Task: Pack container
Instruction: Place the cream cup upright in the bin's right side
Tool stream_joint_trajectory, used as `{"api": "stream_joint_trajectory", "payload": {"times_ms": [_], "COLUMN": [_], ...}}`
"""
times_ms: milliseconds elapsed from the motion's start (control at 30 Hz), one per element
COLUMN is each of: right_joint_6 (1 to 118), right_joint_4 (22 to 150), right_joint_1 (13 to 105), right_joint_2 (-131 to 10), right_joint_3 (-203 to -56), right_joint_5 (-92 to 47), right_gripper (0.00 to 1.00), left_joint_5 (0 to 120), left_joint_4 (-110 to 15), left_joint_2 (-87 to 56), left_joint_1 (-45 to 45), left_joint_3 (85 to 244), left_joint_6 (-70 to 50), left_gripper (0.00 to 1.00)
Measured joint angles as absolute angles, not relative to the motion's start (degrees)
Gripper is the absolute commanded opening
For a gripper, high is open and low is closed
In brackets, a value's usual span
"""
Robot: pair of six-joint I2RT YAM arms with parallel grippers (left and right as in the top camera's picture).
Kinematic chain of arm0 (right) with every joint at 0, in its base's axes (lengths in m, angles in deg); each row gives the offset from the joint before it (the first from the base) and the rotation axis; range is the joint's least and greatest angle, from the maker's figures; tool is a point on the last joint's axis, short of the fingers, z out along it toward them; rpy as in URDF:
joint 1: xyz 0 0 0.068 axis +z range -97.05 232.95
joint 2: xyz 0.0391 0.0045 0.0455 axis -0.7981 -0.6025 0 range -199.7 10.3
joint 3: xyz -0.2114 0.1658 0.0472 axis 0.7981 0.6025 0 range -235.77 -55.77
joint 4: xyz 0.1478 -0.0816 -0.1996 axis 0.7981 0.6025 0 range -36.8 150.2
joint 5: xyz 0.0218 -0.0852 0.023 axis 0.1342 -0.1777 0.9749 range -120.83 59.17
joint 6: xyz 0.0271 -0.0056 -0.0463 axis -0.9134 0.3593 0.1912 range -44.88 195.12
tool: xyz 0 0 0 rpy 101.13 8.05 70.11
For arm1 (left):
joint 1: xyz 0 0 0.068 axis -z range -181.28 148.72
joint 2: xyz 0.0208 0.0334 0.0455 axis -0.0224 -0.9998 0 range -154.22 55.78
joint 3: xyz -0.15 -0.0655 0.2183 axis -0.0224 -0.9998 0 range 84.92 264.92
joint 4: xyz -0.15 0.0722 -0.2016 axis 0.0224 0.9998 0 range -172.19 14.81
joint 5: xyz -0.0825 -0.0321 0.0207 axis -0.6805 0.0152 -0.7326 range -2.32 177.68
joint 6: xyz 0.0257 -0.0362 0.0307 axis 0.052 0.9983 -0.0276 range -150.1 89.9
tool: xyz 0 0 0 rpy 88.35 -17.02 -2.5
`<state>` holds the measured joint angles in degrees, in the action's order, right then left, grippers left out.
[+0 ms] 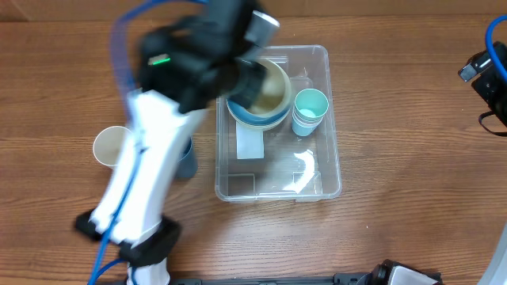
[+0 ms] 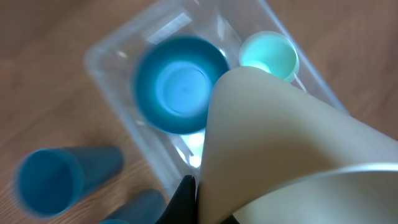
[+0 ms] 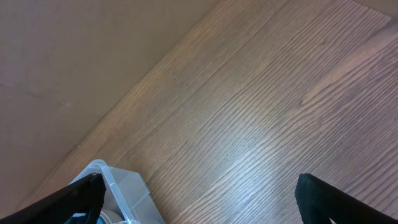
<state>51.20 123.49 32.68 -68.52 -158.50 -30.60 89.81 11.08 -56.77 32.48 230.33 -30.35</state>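
The container (image 1: 273, 170) sits just right of centre in the overhead view. It is a large clear plastic bin, rectangular with rounded corners, and a white rectangular label (image 1: 249, 142) lies on its base. Its walls are thin and glossy and catch glare near the lower right corner.

My left gripper (image 1: 247, 77) is clenched on a cream cup (image 2: 280, 143), smooth and matte, which it holds tilted above the bin's upper left part. One dark finger (image 2: 183, 200) shows at the cup's rim in my left wrist view. Under it, inside the bin, rests a round blue bowl (image 2: 180, 84). Stacked mint cups (image 1: 309, 107) stand just beside that bowl, near the bin's right wall.

The lower half of the bin's floor shows bare plastic around the label. On the wood-grain table (image 3: 261, 106), left of the bin, blue cups (image 2: 59, 177) stand upright, and a pale cup (image 1: 111, 146) sits further left, beyond my white arm.

My right gripper (image 3: 199, 186) hangs at the overhead frame's right edge, well apart from the bin, with its fingers spread wide over bare wood.
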Motion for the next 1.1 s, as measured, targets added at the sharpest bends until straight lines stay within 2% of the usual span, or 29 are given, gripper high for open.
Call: {"api": "stream_joint_trajectory", "payload": {"times_ms": [233,600,700,733,867,1100], "right_joint_6": [51.17,51.15,51.17,51.15,51.15,51.17], "right_joint_4": [123.46,123.49,123.46,123.46,123.49,123.44], "right_joint_1": [32.68,32.68,32.68,32.68,32.68,32.68], "right_joint_2": [-68.52,-68.52,-68.52,-68.52,-68.52,-68.52], "right_joint_3": [-158.5,-158.5,-158.5,-158.5,-158.5,-158.5], "right_joint_5": [-30.6,-30.62,-30.62,-30.6,-30.6,-30.6], "right_gripper": [1.0,1.0,1.0,1.0,1.0,1.0], "left_joint_5": [89.65,89.61,89.48,89.28,88.08,87.47], "left_joint_4": [11.54,5.73,4.2,3.81,4.62,11.04], "left_joint_2": [-66.19,-79.68,-80.09,-80.09,-80.09,-79.66], "left_joint_1": [40.17,40.7,40.7,40.7,40.7,40.7], "left_joint_3": [230.28,230.28,230.28,230.28,230.31,230.31], "left_joint_6": [-33.32,-33.74,-33.76,-33.83,-34.33,-33.67], "left_gripper": [0.04,0.04,0.09,0.16,0.31,0.35]}}
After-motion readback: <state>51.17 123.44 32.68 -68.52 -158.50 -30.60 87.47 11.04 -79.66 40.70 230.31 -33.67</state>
